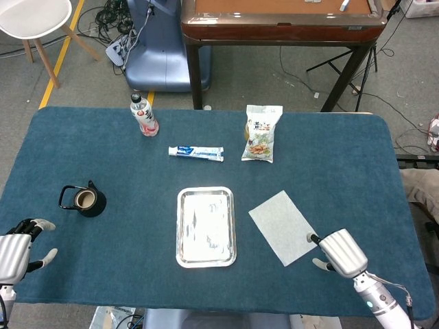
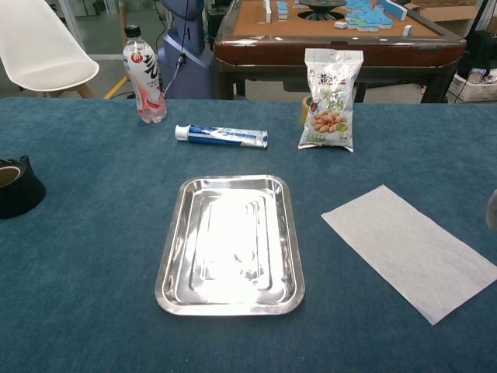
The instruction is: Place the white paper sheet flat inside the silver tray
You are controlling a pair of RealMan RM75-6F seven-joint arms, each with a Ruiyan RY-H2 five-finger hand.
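A: Paper first. Where did we find the white rectangular paper sheet [image 1: 285,227]?

B: It lay flat on the blue cloth-covered table [image 1: 357,164], toward the near right corner, just beside the shiny silver metal tray [image 1: 206,226] but apart from it. The tray sat near the middle of the near edge with nothing in it.

A: And our hands?

B: Our right hand [image 1: 338,251] hung at the sheet's near right corner, fingers loosely apart, holding nothing; whether a fingertip touched the paper, we could not tell. Our left hand [image 1: 19,248] waited at the near left corner, also unclosed and holding nothing.

A: So which step?

B: We judged it the approach, before any grasp. The next move called for pinching that thin corner, lifting the sheet without creasing, and carrying it left over the tray.
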